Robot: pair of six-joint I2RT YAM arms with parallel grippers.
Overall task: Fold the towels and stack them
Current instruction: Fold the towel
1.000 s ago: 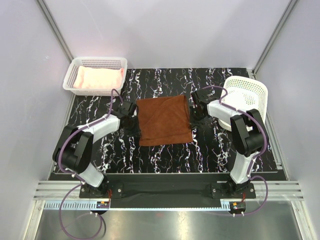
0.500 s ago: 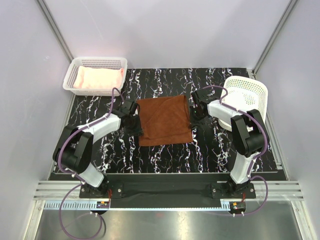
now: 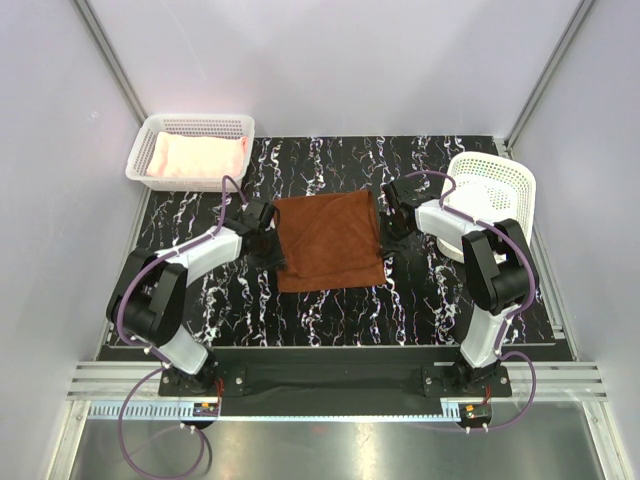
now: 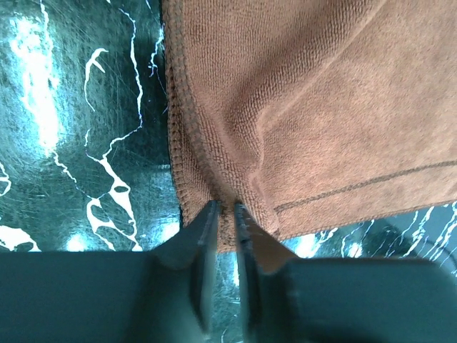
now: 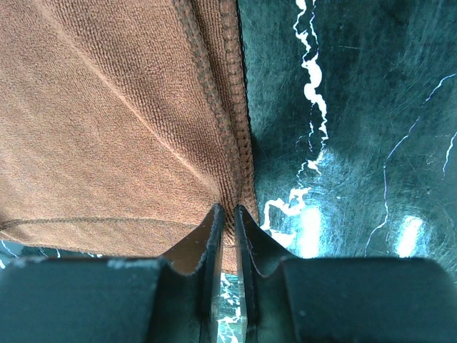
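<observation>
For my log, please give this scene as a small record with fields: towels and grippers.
Centre: rust-brown cloth towel, flat on black marbled table
Left gripper: shut on the towel's left edge
Right gripper: shut on the towel's right edge
Far left: pale pink cloth towel inside rectangular white mesh basket

The pincer (image 4: 223, 211) is closed on the hemmed edge of the brown towel (image 4: 321, 107). Its fingers (image 4: 203, 243) are nearly together, with a ridge of cloth puckered between them. The black table (image 4: 71, 128) shows beside the towel, glossy and veined white.
</observation>
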